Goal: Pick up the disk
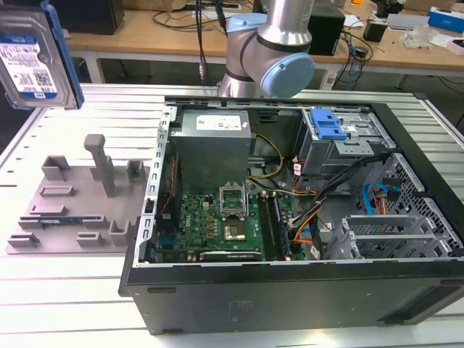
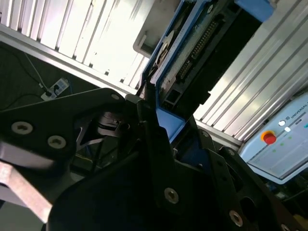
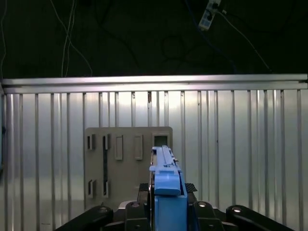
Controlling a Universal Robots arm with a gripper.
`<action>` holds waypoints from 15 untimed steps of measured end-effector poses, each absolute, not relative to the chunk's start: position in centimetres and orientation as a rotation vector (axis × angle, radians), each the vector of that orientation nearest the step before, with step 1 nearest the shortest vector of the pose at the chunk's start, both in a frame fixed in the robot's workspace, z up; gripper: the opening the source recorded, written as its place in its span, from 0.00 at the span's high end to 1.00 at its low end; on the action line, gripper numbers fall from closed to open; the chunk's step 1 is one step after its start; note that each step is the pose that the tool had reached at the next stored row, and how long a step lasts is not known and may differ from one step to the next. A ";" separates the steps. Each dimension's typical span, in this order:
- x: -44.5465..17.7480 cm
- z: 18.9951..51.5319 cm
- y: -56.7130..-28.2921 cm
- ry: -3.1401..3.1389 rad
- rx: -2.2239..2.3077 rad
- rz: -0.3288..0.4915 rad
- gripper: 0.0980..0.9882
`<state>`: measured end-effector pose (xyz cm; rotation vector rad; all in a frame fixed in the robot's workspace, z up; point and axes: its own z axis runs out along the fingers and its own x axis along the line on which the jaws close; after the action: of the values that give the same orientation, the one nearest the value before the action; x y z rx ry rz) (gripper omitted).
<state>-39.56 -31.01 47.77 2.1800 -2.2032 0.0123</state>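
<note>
Disk (image 3: 167,202) sits clamped in our gripper (image 3: 166,211), seen edge-on in the first wrist view, blue rail toward the camera, black fingers (image 3: 207,211) closed against its two flat sides. We judge the pick already made. Its long axis runs straight out from the gripper, away from the wrist. In the second wrist view the same disk (image 2: 192,53) juts past the finger, connector edge showing. Beyond it, well below, lies the grey tray (image 3: 127,159) on the ribbed metal table (image 3: 240,144). In the exterior view the disk (image 1: 32,58) hangs high at that view's left, label facing us, well above the tray (image 1: 72,210). Farther toward that view's right stands the open computer case (image 1: 290,217), with the arm (image 1: 272,51) behind it.
</note>
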 end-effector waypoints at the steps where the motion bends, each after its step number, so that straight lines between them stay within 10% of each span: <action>1: -39.6 47.8 -31.0 -2.203 2.180 0.012 0.70; 15: -39.5 47.8 -31.0 -2.203 2.180 0.012 0.70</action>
<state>-39.55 -31.01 47.79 2.1802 -2.2033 0.0115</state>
